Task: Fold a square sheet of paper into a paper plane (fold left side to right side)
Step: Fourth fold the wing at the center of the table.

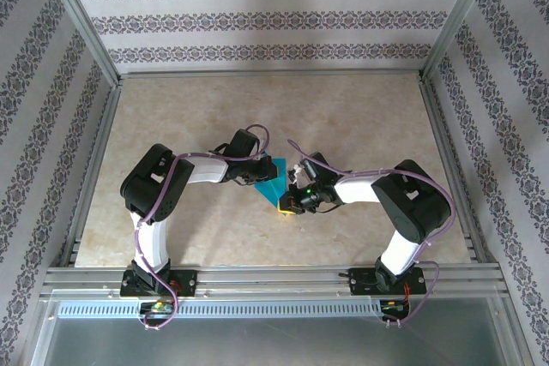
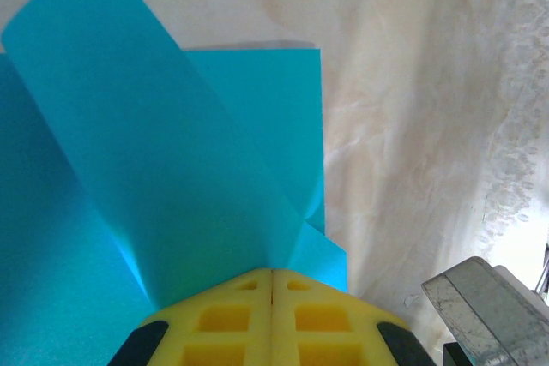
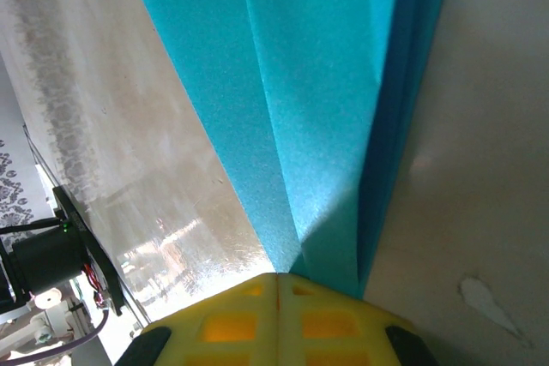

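Note:
The square sheet of paper (image 1: 271, 184) is a teal-blue, partly folded shape at the table's middle, between the two arms. In the left wrist view a wide flap of the sheet (image 2: 171, 152) curls up from the seam of my left gripper (image 2: 273, 270), whose yellow fingers are shut on it. My left gripper (image 1: 260, 169) sits near the sheet's middle. In the right wrist view the creased paper (image 3: 317, 100) runs down and under the tips of my right gripper (image 3: 278, 275), which is shut and rests on its near corner (image 1: 286, 207).
The beige tabletop (image 1: 360, 126) lies open all round the paper. Metal frame rails (image 1: 274, 276) border it at the front and sides, with patterned walls behind. The left arm's cable and base (image 3: 51, 255) show at the lower left of the right wrist view.

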{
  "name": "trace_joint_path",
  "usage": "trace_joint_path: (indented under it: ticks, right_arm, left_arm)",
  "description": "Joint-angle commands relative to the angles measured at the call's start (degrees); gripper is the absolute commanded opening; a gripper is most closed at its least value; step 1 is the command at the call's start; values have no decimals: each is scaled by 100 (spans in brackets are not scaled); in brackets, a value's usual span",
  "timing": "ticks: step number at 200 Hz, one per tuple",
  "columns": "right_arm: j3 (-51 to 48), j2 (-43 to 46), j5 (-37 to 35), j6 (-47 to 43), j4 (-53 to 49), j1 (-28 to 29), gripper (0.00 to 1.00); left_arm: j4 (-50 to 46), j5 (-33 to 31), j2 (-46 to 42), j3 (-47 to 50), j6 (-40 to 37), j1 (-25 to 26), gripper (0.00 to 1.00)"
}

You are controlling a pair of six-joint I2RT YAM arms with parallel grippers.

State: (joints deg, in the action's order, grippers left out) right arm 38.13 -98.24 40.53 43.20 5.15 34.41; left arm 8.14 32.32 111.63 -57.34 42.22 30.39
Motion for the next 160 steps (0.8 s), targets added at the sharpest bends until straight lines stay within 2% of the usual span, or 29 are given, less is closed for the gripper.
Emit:
trace_joint_path:
  ticks: [1, 65, 98, 133, 160]
  right_arm:
    - [-295, -13, -54, -40, -366, 143, 0]
    - [-750, 309, 68, 84, -119, 210, 0]
    - [-844, 938, 116, 83, -273, 116, 0]
    - [-725, 1806, 187, 22, -497, -233, 0]
    - [-513, 1780, 0, 80, -313, -267, 0]
  left_arm:
    - [-549, -463, 192, 218, 1, 38, 0]
    - [-486, -482, 185, 268, 59, 43, 0]
    - [-454, -498, 135, 327, 101, 46, 0]
    - [-419, -522, 78, 352, 136, 73, 0]
    - [-422, -532, 78, 342, 128, 89, 0]
